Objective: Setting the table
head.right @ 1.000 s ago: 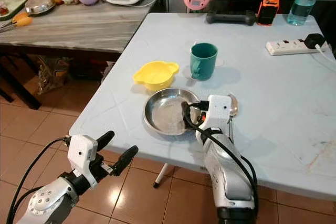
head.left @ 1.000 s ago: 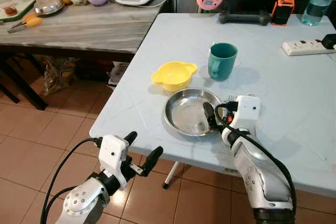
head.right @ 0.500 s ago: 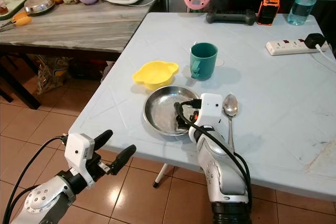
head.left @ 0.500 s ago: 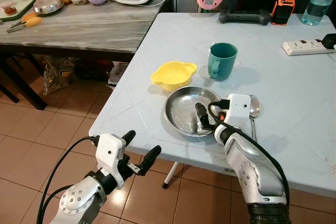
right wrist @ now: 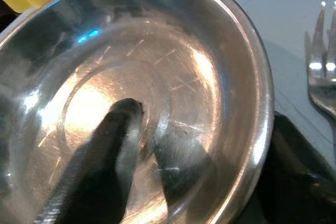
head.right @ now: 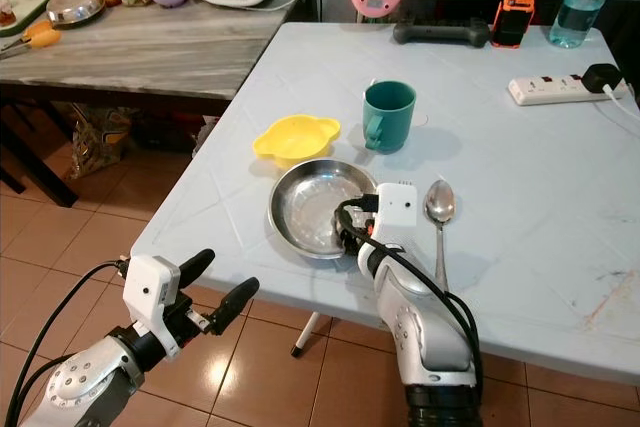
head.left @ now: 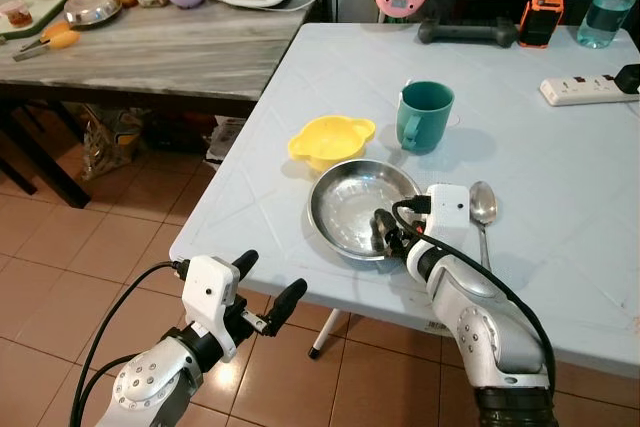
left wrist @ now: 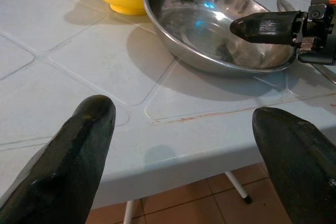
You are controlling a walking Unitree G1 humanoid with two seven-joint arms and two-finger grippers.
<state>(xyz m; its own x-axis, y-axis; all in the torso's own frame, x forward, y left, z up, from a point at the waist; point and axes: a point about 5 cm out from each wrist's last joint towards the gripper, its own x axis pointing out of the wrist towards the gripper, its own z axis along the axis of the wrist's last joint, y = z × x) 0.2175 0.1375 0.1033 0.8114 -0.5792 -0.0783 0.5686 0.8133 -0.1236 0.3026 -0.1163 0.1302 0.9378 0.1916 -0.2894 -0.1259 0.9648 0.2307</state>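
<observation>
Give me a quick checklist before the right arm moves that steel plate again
1. Right gripper on the steel plate: ok, jaws straddle its near rim, one finger inside.
2. Grip firm: cannot tell.
3. Plate fully on the table: ok, close to the near edge.
4. Yellow bowl clear of the plate: not ok, right against its far rim.
5. Spoon out of the way: ok, beside the plate.
6. Left gripper clear: ok, jaws open, just off the table edge.

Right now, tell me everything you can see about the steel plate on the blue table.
The steel plate is a round, shallow, shiny metal dish with a raised rim and faint scratches inside. It sits tilted near the table's front edge, just in front of the yellow bowl, with a spoon to its right. The right gripper has its jaws over the rim, one finger inside, one outside.
</observation>
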